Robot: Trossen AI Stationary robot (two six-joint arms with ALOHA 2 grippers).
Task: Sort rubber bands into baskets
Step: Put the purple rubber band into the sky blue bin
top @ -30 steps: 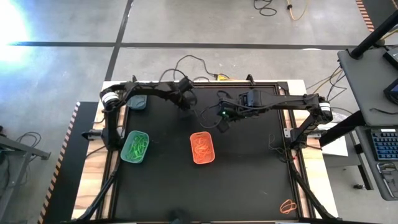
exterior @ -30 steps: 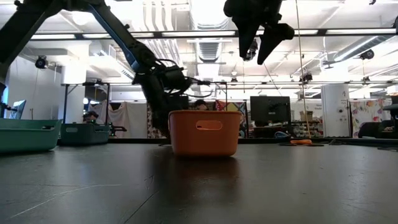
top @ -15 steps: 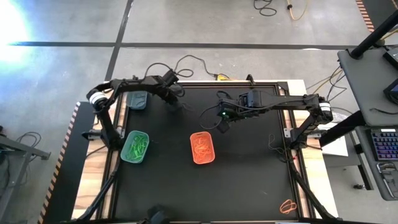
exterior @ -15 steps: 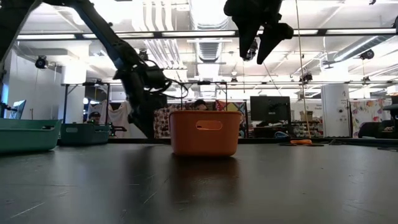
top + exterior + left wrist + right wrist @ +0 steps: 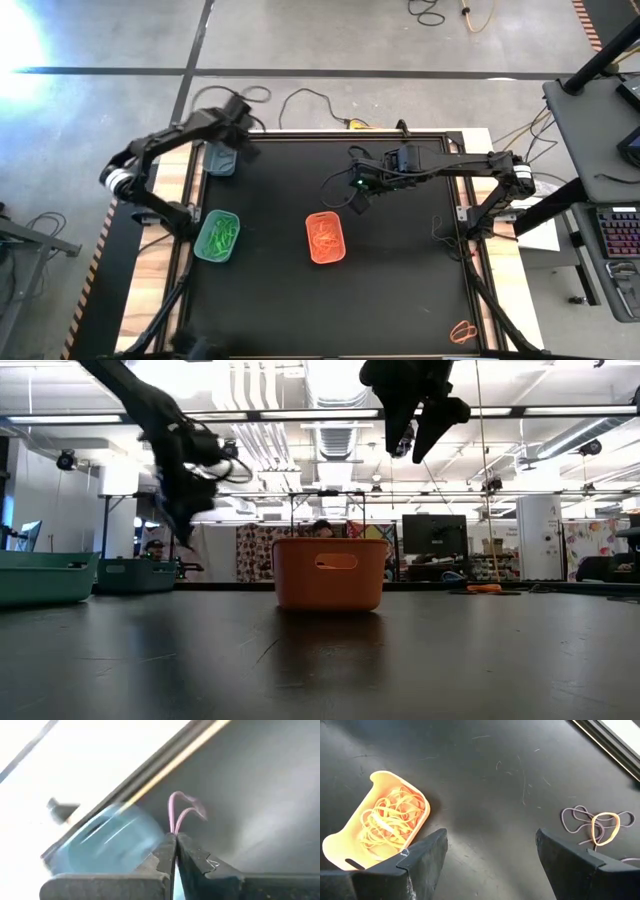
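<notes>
1. Rubber bands: one pink band [image 5: 181,815] is pinched tight in the left gripper [image 5: 175,851], fingers clenched on it.
2. Left gripper [image 5: 238,107] has swung from mid table to the upper left of the high view, now over the dark grey-teal basket [image 5: 221,161]. Looks like the drop comes next.
3. Orange basket [image 5: 326,238], centre, has orange bands; green basket [image 5: 217,236], left, has green ones.
4. Right gripper [image 5: 358,197] hangs above the centre, fingers wide apart, holding nothing.
5. Loose bands [image 5: 592,822] lie on the table [image 5: 400,290] near it, still to sort. Nothing blocks the way.
</notes>
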